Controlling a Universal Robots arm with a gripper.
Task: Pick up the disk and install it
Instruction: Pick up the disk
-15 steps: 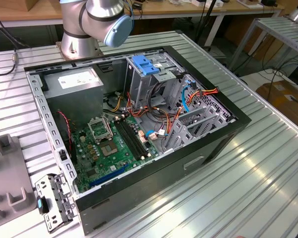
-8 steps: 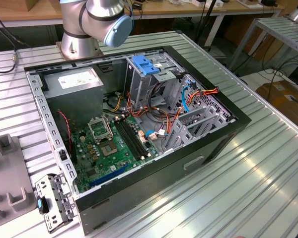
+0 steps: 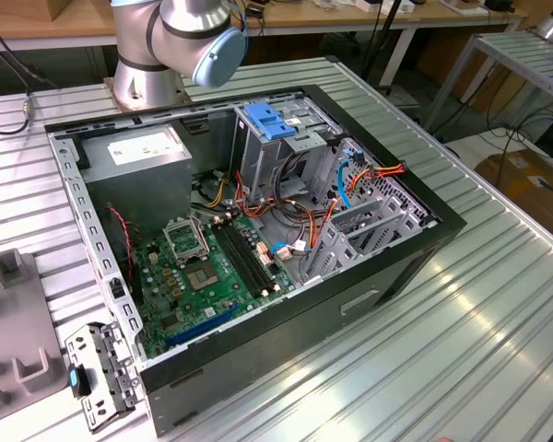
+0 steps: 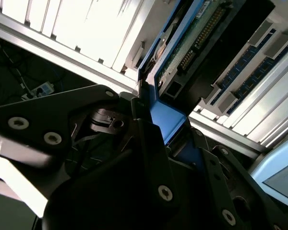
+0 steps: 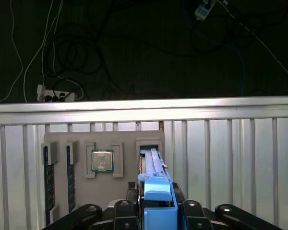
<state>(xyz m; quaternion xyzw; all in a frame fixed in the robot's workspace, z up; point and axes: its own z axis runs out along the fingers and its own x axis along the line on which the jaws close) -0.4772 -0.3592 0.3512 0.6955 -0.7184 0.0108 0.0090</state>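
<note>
Pick step: my fingers (image 5: 188,210) are clamping the blue rail (image 5: 157,194) of the disk (image 5: 152,160), which is standing on edge in a slot of the grey parts tray (image 5: 127,139) on the counter (image 5: 240,158). Not lifted yet, I judge; getting it out calls for a straight, untilted pull.

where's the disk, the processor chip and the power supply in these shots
disk (image 5: 156,192), first wrist view, blue end rail
processor chip (image 5: 102,161), first wrist view, middle of lid
power supply (image 3: 138,150), exterior view, its white sticker
</note>
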